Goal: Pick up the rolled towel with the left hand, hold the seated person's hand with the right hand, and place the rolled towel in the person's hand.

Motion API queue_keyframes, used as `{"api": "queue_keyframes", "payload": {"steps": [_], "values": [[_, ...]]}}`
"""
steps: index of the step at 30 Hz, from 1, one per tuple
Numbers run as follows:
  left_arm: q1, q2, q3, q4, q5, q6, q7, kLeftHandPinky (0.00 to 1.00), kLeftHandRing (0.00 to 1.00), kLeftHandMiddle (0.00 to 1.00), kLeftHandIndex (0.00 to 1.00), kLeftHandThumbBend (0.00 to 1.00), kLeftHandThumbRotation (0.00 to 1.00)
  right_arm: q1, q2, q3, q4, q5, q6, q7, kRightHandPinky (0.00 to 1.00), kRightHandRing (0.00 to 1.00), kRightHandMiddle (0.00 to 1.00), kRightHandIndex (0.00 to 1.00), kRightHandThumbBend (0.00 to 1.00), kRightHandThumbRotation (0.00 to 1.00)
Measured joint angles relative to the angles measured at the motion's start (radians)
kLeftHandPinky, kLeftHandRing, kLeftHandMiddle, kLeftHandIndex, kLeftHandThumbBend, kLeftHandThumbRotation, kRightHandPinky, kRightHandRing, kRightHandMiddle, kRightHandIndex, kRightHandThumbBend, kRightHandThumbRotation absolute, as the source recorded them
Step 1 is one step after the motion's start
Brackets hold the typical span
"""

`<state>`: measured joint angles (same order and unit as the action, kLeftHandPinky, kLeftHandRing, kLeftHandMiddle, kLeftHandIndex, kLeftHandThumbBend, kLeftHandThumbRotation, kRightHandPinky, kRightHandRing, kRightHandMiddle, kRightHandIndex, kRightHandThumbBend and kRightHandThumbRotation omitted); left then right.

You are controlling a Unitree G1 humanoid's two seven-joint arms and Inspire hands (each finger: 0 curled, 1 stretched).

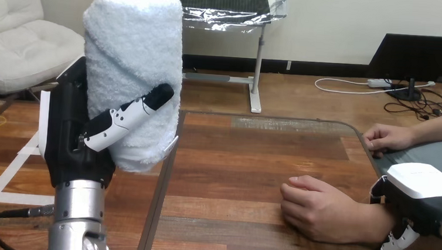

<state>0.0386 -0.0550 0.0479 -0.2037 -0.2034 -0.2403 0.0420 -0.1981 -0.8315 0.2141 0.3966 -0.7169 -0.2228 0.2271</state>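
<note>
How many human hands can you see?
2. One person's hand lies on the brown wooden table, by the black-and-white right robot hand; the other rests at the table's right edge.

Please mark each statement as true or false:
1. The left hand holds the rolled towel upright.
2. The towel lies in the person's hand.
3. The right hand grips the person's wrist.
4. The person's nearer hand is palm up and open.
1. True: the left hand has its fingers curled round the upright rolled towel.
2. False: the rolled towel is in the left hand, well apart from the person's hand.
3. True: the right hand is curled round the wrist.
4. False: the person's hand rests on the table, knuckles up, fingers curled.
</note>
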Motion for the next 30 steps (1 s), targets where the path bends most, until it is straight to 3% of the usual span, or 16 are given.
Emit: {"api": "queue_keyframes", "payload": {"steps": [15,30], "values": [[-0.004,-0.001,0.0,0.023,-0.003,-0.007,-0.003,0.22,0.28,0.34,0.39,0.52,0.0,0.028,-0.001,-0.043,-0.007,0.075,-0.019,-0.005,0.18,0.25,0.33,0.41,0.93,0.06],[-0.065,-0.001,0.005,0.177,-0.04,-0.055,-0.044,0.21,0.27,0.34,0.38,0.53,0.0,0.07,-0.001,-0.105,-0.068,0.151,0.007,0.017,0.25,0.31,0.38,0.43,0.91,0.07]]}}
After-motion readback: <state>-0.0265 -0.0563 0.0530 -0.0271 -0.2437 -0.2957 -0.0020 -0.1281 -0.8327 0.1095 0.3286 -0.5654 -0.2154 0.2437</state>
